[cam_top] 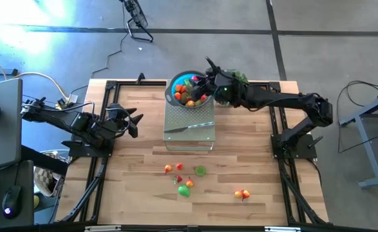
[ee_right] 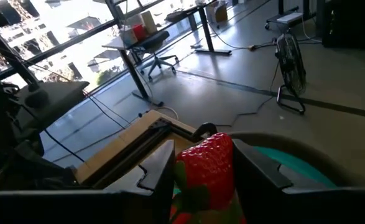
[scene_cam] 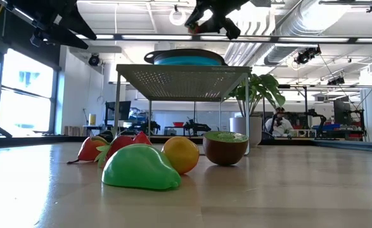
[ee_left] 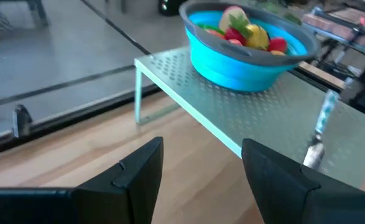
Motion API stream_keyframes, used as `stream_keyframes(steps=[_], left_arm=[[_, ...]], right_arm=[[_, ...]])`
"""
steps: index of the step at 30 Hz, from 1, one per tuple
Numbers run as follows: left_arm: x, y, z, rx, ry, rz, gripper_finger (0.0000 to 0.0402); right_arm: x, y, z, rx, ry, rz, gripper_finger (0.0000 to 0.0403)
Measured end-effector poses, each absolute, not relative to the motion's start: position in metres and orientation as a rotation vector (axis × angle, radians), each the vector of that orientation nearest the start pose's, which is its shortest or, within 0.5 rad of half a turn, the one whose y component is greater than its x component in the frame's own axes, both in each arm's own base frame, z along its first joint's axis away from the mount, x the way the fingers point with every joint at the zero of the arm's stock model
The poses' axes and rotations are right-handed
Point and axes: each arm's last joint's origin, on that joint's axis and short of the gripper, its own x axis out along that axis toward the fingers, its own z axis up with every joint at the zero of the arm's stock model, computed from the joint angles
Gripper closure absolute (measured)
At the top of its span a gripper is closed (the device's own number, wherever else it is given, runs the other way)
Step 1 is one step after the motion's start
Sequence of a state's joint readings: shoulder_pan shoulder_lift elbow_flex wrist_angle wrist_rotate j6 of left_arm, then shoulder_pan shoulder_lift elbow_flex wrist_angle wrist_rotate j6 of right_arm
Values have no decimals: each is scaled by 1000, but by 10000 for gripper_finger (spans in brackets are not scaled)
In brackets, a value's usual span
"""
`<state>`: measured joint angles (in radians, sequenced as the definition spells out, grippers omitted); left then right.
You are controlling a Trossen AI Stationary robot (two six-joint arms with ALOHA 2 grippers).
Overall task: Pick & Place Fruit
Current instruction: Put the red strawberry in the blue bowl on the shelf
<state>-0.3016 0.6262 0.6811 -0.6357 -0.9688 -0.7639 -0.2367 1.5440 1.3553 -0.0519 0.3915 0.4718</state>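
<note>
A blue bowl with several toy fruits in it stands on a perforated metal rack. More small fruits lie on the table near its front: a green pear, an orange one, a kiwi half, strawberries, and a pair of orange-red fruits. My right gripper hovers over the bowl, shut on a red toy strawberry. My left gripper waits open, left of the rack. My right gripper pinches the red strawberry's sides between its two fingers, one finger on each side. The arm reaches in from the table's right. The strawberry is lifted clear, above the bowl's rim.
A slim silver knife lies on the rack in front of the bowl. A leafy green plant stands behind my right wrist. Black frame rails run along both table sides. Bare wood lies between the rack and the loose fruits.
</note>
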Motion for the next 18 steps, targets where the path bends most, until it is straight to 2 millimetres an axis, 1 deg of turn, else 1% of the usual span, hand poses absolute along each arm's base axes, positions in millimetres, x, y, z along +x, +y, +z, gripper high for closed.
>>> stream_keyframes(steps=[5, 8, 14, 18], left_arm=[[119, -12, 286, -366, 191, 795, 187], [119, -12, 286, -365, 190, 796, 187], [119, -12, 286, -364, 190, 798, 187], [119, -12, 286, -364, 191, 797, 187]], right_arm=[[344, -94, 356, 410, 127, -660, 274], [348, -95, 348, 404, 164, -655, 274], [360, -101, 323, 390, 271, -654, 273], [362, -101, 320, 382, 292, -638, 272]])
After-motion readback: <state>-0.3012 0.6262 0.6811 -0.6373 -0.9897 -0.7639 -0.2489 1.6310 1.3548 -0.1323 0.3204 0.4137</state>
